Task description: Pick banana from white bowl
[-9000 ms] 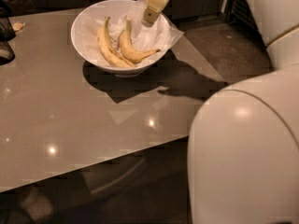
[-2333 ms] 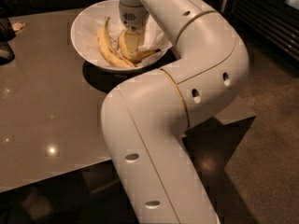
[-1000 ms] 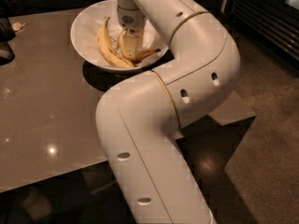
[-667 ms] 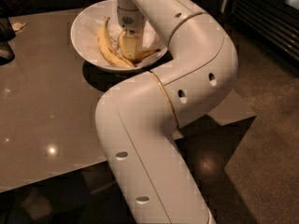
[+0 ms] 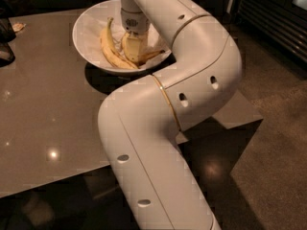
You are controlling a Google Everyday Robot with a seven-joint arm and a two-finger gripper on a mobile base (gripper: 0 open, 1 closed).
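Note:
The white bowl stands at the far side of the grey table, lined with white paper. My gripper reaches straight down into the bowl's middle and sits on the shorter curved banana. That banana's thin brownish tip sticks out to the right from under the gripper. A longer, slimmer banana lies just left of the gripper along the bowl's inside. My arm covers the bowl's right rim.
The glossy grey table stretches left and toward me, with its edge along the bottom left. A dark object and a small scrap lie at the far left. Dark floor and a slatted dark cabinet are to the right.
Nine seconds ago the gripper hung above the bowl's far right rim; it has since come down into the bowl onto the short banana. Over the last second it has hardly moved.

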